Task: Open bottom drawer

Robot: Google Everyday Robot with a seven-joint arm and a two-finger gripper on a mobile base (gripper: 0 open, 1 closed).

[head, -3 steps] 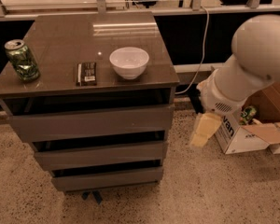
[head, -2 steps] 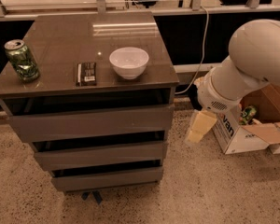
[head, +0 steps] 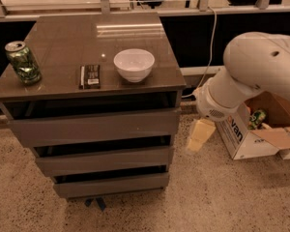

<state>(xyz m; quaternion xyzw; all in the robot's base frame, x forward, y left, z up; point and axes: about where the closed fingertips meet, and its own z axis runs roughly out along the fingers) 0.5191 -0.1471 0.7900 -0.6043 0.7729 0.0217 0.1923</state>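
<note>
The grey-brown cabinet has three handleless drawer fronts. The bottom drawer is the lowest and narrowest-looking front, just above the floor, and sits pushed in with a dark gap above it. The middle drawer and the top drawer sit above it. My gripper is cream coloured and hangs below my white arm, to the right of the cabinet at about the height of the top drawer. It touches nothing.
On the cabinet top stand a green can, a dark snack bar and a white bowl. An open cardboard box sits on the speckled floor at the right. A cable hangs behind.
My arm and gripper have moved a little to the left, closer to the cabinet's right side. The drawers and the things on top have not moved.
</note>
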